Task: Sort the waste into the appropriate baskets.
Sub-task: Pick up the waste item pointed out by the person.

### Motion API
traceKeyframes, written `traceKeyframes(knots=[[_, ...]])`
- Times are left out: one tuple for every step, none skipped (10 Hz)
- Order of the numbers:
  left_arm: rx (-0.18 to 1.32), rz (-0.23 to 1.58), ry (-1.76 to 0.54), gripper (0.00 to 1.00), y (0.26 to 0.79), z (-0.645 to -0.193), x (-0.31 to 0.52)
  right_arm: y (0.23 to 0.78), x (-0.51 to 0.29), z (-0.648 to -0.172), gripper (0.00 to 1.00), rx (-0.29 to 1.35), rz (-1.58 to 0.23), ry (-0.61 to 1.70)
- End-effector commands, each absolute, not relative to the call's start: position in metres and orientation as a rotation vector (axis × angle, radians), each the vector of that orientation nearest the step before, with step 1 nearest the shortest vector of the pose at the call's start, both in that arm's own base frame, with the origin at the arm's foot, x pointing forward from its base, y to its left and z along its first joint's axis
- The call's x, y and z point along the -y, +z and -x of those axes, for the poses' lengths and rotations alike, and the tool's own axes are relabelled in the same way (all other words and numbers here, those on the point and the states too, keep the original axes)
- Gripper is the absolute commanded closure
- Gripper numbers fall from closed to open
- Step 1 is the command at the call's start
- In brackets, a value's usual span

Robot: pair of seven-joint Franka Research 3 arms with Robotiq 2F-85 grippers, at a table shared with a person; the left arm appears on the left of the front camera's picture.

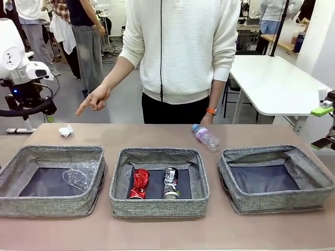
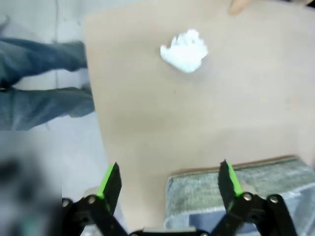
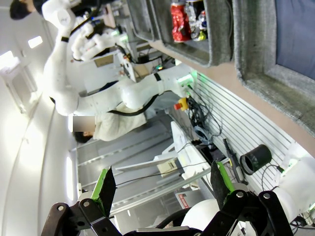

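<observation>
A white paper ball (image 1: 65, 130) (image 2: 185, 50) lies on the table behind the left basket (image 1: 21, 157). My left gripper (image 2: 169, 177) hangs open above that basket's corner (image 2: 236, 191), short of the ball. The person's hand (image 1: 94, 99) points down toward the ball. A clear plastic container (image 1: 81, 175) rests in the left basket. The middle basket (image 1: 157, 206) holds a red can (image 1: 138, 184) (image 3: 180, 22) and a black-and-silver can (image 1: 170, 182). A blue-capped bottle (image 1: 205, 137) lies on the table behind it. My right gripper (image 1: 321, 127) (image 3: 163, 181) is open at the far right edge, holding nothing.
The right basket (image 1: 235, 172) (image 3: 256, 49) has a bare dark floor. The person stands at the far edge of the table, behind the middle basket. A white table (image 1: 272, 83) stands behind on the right. The table's left edge (image 2: 96, 123) runs close to the paper ball.
</observation>
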State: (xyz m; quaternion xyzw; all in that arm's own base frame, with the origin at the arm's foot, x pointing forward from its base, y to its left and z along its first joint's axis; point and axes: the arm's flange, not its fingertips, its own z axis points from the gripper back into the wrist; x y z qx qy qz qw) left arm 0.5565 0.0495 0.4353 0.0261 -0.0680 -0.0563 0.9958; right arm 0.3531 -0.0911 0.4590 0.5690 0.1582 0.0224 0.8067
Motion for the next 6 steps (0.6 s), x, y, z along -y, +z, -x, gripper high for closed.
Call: traceKeyframes(knots=[[0.146,-0.05,0.052,0.0,0.443,-0.549,-0.03,0.463,0.09,-0.353,0.0,-0.343,-1.223,0.037],[0.136,-0.052,-0.113,0.0,0.435,-0.556,-0.049,0.463,0.09,-0.353,0.0,-0.343,-1.223,0.037],[0.179,0.006,-0.119,0.0,0.426,-0.568,-0.041,0.463,0.09,-0.353,0.0,-0.343,-1.223,0.037],[0.252,0.069,-0.073,0.0,0.419,-0.579,-0.039,0.463,0.09,-0.353,0.0,-0.343,-1.223,0.037],[0.278,0.155,-0.095,0.0,0.414,-0.586,-0.041,0.463,0.09,-0.353,0.0,-0.343,-1.223,0.037],[0.341,0.161,-0.059,0.0,0.406,-0.594,-0.044,0.463,0.09,-0.353,0.0,-0.343,-1.223,0.037]])
